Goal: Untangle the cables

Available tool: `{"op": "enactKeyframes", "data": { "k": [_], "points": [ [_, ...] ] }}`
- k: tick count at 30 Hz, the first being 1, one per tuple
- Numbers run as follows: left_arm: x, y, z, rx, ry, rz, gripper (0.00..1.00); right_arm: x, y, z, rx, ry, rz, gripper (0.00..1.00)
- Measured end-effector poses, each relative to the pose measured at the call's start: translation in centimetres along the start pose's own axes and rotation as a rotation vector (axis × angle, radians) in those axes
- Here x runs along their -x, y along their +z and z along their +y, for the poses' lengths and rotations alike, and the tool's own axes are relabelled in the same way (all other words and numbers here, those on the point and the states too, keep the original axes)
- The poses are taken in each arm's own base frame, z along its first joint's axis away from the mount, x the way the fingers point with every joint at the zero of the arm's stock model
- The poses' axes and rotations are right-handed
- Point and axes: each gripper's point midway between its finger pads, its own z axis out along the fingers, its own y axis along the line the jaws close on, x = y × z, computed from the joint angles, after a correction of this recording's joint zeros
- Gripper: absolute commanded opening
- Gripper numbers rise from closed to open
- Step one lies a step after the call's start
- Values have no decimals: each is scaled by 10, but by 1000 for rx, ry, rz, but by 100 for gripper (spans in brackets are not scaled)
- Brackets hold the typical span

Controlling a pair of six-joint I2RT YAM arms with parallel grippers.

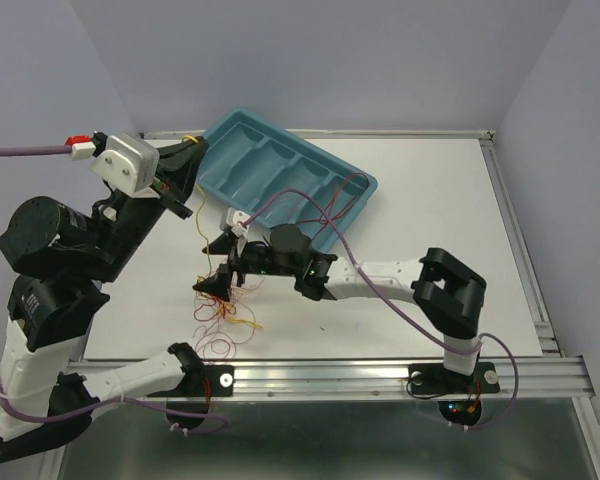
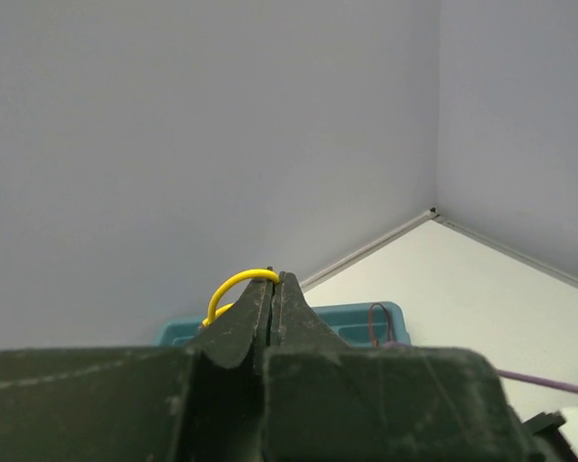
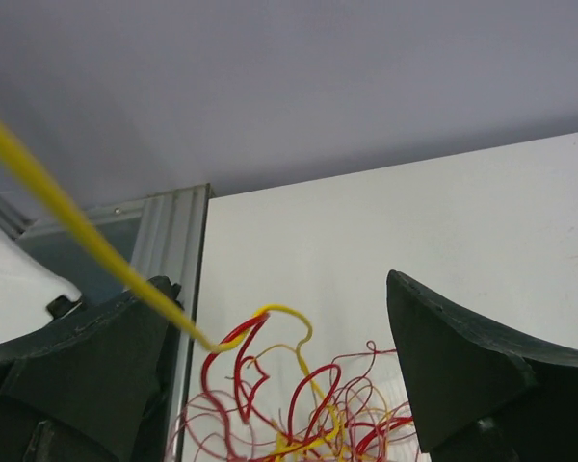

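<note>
A tangle of thin red, yellow and orange cables lies on the white table near the front edge. My right gripper is well above its far side and open. In the right wrist view the tangle lies between the spread fingers, untouched. My left gripper is raised high at the back left, by the tray's corner. It is shut on a yellow cable that loops out of the closed tips. That yellow cable runs down into the tangle.
A teal compartment tray sits tilted at the back of the table and also shows in the left wrist view. A dark red cable hangs over its right rim. A thick purple arm cable arcs over the right arm.
</note>
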Motion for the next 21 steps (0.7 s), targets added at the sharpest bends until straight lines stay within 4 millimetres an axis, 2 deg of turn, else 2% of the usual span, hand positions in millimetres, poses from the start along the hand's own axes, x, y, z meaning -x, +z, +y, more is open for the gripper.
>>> {"op": "enactKeyframes", "data": {
  "k": [2, 5, 8, 11, 15, 16, 18, 19, 21],
  "points": [
    [6, 0, 1, 1, -8, -12, 0, -7, 12, -6, -4, 0, -1, 94],
    [16, 0, 4, 10, -17, -33, 0, -26, 31, -17, -12, 9, 4, 84],
    [36, 2, 13, 44, -28, -74, 0, -50, 36, -25, -33, 33, 28, 62],
    [58, 3, 25, 97, -34, -124, 0, -71, 35, -32, -63, 62, 49, 56],
    [96, 2, 55, 233, -18, -217, 0, -96, 11, -36, -121, 98, 61, 56],
    [108, 0, 66, 284, -4, -247, 0, -113, -10, -33, -142, 116, 86, 49],
    [127, -6, 84, 374, 20, -298, 0, -134, -39, -32, -186, 145, 130, 43],
    [136, -10, 94, 426, 31, -323, 0, -140, -52, -31, -210, 164, 141, 32],
    [150, -19, 109, 510, 55, -365, 0, -145, -77, -29, -250, 189, 150, 21]
  ]
}}
